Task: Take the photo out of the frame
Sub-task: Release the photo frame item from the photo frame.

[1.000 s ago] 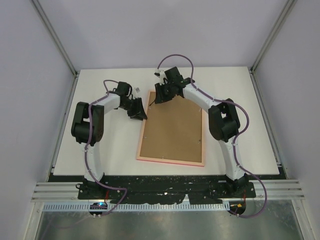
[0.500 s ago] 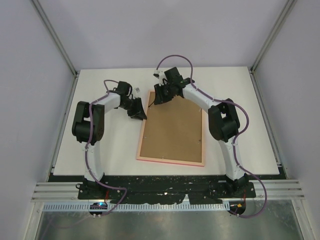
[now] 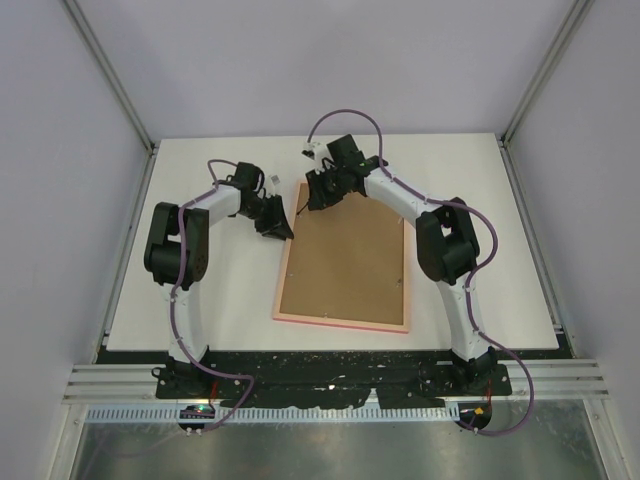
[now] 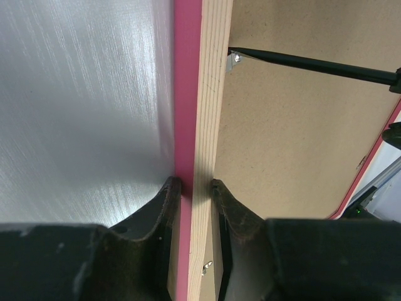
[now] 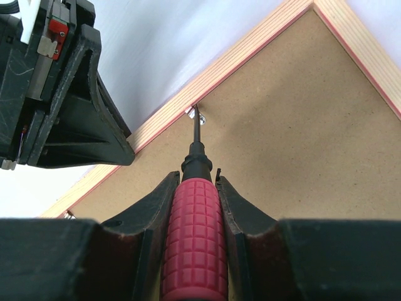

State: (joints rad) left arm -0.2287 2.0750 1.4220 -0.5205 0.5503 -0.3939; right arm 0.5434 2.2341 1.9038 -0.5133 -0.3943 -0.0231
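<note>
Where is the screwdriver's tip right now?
In the right wrist view, the screwdriver held in the right tool has its tip at a small metal tab on the left rail of the frame, near its far corner.

The white tabletop [image 3: 200,290] carries the frame [image 3: 340,324], which lies flat and face down with its brown backing board [image 3: 345,260] upward. The frame's long side rail is at my left hand [image 3: 285,231], and its far left corner is below my right hand [image 3: 311,199].
</note>
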